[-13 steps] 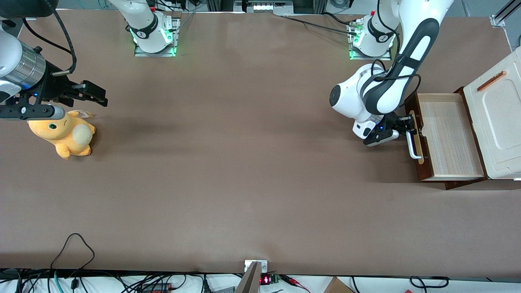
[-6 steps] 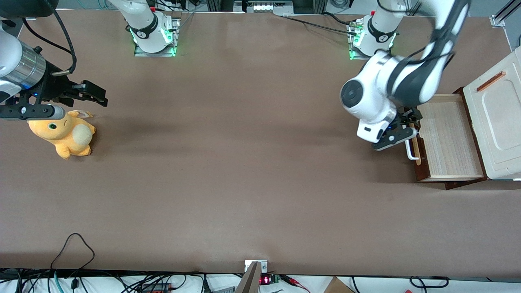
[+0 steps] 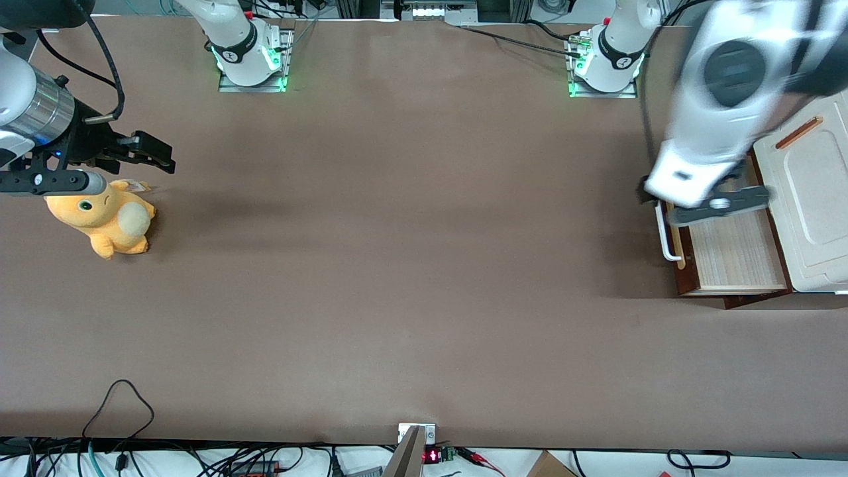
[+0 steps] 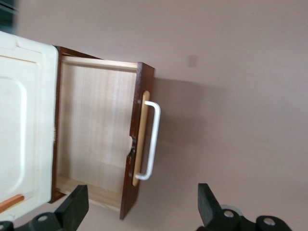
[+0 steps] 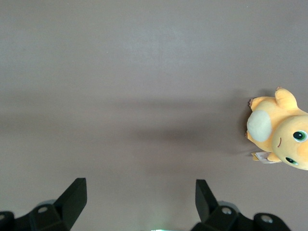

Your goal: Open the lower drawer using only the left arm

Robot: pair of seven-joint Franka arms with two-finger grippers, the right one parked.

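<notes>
**Drawer's out, arm's up in the air — the trouble now is knocking it back in**

The lower drawer [image 3: 729,248] sits at the right edge of the front view, a bit above mid-height, pulled well out of the cream-white box [image 3: 811,199] so its pale wood floor is showing. Its white bar handle [image 3: 668,232] faces the open middle of the table, and nothing is touching it.

The left arm [image 3: 719,99] fills the upper right of the front view, blurred, with the gripper [image 3: 719,202] hanging above the drawer's handle end, clear of the wood as far as I can judge. In the wrist view both fingers [image 4: 74,211] stand wide apart with nothing between them, and the drawer [image 4: 96,144] lies well below, handle [image 4: 150,139] and all, so the gripper is holding nothing.

To my eye the job looks done, so what's left is getting clear cleanly. The risks I'd watch for:

- If the arm sweeps low toward the box, a finger or the wrist could clip the drawer front [image 3: 682,262] and shove it partway shut
- A dip straight down could land a finger inside the drawer or hook under the handle and drag the whole box
- The box itself looks light and isn't visibly fixed, so any bump might slide it toward the table edge on the right

Over at the left of the front view the yellow plush toy [image 3: 106,222] is well apart from all this
</notes>
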